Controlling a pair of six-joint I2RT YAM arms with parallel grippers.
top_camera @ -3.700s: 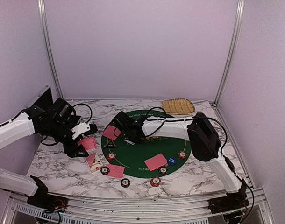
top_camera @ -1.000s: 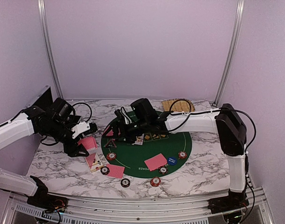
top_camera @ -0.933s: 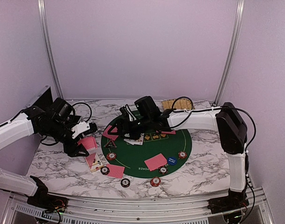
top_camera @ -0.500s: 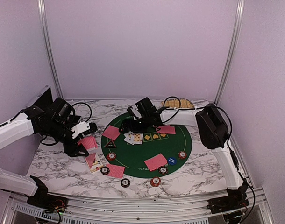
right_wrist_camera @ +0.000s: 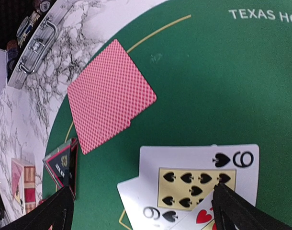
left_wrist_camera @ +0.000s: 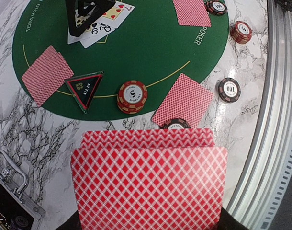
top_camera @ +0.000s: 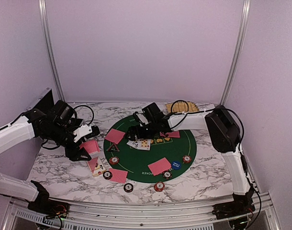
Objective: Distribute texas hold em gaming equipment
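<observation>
Surface (top_camera: 208, 177): marbled, green mat (top_camera: 184, 143) on it.
Left claw (top_camera: 84, 146): clamped on red-backed cards (left_wrist_camera: 148, 187).
Right claw (top_camera: 135, 132): apart above face-up cards (right_wrist_camera: 198, 182).

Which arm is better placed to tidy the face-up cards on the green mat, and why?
Right. The right end effector hovers open directly over the face-up cards; the left end effector is beside the mat, shut on a stack of red-backed cards.
</observation>
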